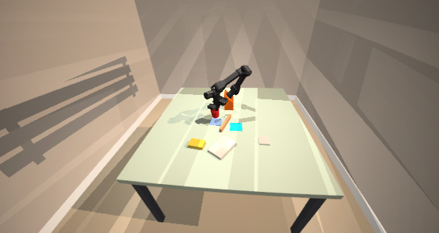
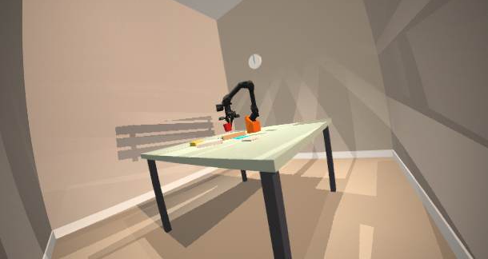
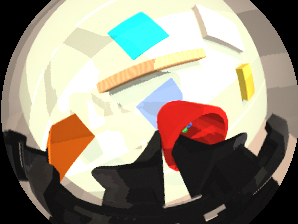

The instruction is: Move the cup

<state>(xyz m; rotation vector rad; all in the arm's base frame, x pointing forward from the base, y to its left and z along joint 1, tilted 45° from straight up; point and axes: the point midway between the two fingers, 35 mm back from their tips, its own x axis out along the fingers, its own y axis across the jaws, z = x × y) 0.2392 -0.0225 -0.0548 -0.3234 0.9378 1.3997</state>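
A wooden stick [image 1: 225, 123] lies between the blue pad [image 1: 216, 121] and cyan pad [image 1: 236, 126], barring any low crossing.
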